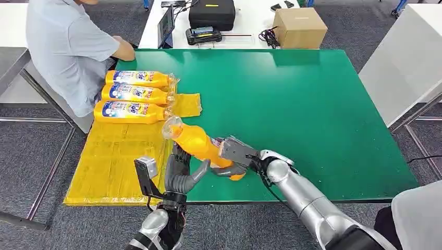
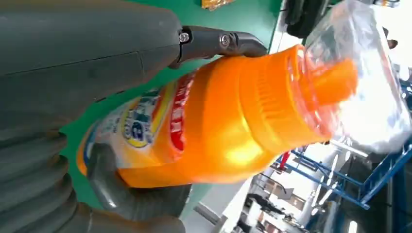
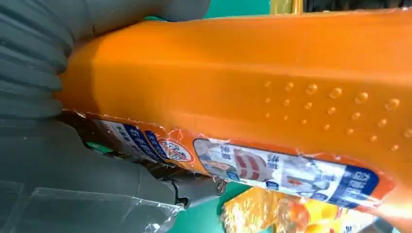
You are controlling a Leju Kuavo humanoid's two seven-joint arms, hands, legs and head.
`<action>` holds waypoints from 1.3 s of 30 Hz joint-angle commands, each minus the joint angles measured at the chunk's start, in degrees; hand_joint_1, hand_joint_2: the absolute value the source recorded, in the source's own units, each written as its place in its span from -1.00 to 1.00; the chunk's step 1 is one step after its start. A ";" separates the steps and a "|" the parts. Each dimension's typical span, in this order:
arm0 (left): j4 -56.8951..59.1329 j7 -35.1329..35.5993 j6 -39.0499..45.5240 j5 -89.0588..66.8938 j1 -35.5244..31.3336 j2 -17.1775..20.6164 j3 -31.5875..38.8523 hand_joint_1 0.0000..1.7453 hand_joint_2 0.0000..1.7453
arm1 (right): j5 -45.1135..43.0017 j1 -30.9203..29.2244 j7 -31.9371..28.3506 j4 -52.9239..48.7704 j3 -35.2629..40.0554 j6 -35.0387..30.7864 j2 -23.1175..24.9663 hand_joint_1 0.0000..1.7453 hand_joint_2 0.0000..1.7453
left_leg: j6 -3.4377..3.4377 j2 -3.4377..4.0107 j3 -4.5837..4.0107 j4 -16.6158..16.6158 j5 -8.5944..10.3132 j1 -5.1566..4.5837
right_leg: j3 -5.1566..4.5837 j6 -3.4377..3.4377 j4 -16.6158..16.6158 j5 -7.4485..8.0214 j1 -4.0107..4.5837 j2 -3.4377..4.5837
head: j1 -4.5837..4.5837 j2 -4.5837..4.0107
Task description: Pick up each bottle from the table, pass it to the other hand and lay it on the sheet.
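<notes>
Orange bottle (image 1: 200,145) hung above the green counter (image 1: 312,104), right hand (image 1: 235,155) fingers clamped round its base, left hand (image 1: 180,172) fingers seemingly closing on its middle; yellow sheet (image 1: 112,161) lay just beyond the left fingers

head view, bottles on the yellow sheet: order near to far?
Going from the robot outward: bottle beside the bare part of the sheet → middle bottle → bottle closest to the seated person. All three lie on their sides on the yellow sheet, caps toward the green table.
</notes>
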 commanded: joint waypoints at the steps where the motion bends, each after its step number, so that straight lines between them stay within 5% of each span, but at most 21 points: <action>1: 6.90 1.49 -2.97 1.34 -3.81 -0.39 0.52 -1.00 1.00 | -1.40 -4.72 -0.48 5.86 7.22 0.89 2.51 0.98 1.00 | -0.09 0.09 0.15 -0.01 -0.05 0.03 | 0.12 -0.11 0.00 -0.03 0.04 0.07 | 0.02 0.00; 14: 9.84 1.68 -4.94 2.86 -4.92 -0.79 -0.19 -1.00 1.00 | -3.55 -4.81 -0.39 4.74 8.71 0.80 2.56 1.00 1.00 | -0.07 0.01 0.07 -0.01 -0.02 0.01 | 0.05 -0.08 0.00 -0.02 0.02 0.00 | 0.02 0.00; 15: 9.15 0.99 -5.15 2.12 -4.72 -0.63 -0.93 1.00 1.00 | -4.09 -4.81 -0.60 4.80 8.64 0.89 2.59 0.98 1.00 | -0.12 0.10 0.18 0.05 -0.11 0.06 | 0.14 -0.15 0.03 -0.07 0.07 0.07 | -0.02 0.00; 20: 8.69 -0.68 -3.87 0.94 -4.58 -1.00 -0.98 1.00 1.00 | -4.79 -4.78 -0.61 4.57 8.48 0.75 2.48 1.00 1.00 | -0.08 0.04 0.08 0.02 -0.04 0.02 | 0.06 -0.09 0.01 -0.03 0.03 0.02 | 0.00 0.00; 23: 7.78 -1.05 -3.56 1.15 -4.36 -0.84 -0.31 1.00 1.00 | -5.17 -4.50 -0.53 4.60 8.31 0.56 2.11 0.84 1.00 | -0.08 0.03 0.09 0.02 -0.05 0.03 | 0.07 -0.10 0.02 -0.04 0.03 0.01 | 0.00 0.00; 24: 7.37 -1.66 -3.13 0.66 -4.30 -0.66 -0.27 1.00 1.00 | -5.18 -4.40 -0.43 4.70 8.21 0.13 2.11 0.50 1.00 | -0.12 0.07 0.13 0.07 -0.09 0.07 | 0.11 -0.14 0.04 -0.06 0.08 0.04 | 0.00 0.00; 25: 6.21 -2.53 -1.90 0.35 -3.98 -0.61 0.50 1.00 1.00 | -5.20 -4.13 -0.28 5.14 7.93 -0.70 2.07 -0.58 1.00 | -0.10 0.05 0.13 0.02 -0.06 0.05 | 0.11 -0.12 0.00 -0.04 0.06 0.02 | 0.00 0.00; 27: 4.35 -3.28 -0.83 -0.43 -3.57 -0.37 0.88 1.00 1.00 | -4.91 -3.71 -0.26 5.64 7.64 -1.91 2.09 -1.00 1.00 | -0.07 0.03 0.07 0.00 -0.03 0.01 | 0.05 -0.08 0.00 -0.02 0.02 0.01 | 0.00 0.00; 39: -0.30 -5.14 5.66 -3.86 -1.52 0.25 3.14 1.00 1.00 | -3.05 0.15 0.39 8.78 4.43 -7.85 1.73 -1.00 1.00 | -0.12 0.00 0.27 -0.02 -0.11 0.09 | 0.28 -0.15 -0.06 -0.09 0.10 -0.03 | 0.00 0.00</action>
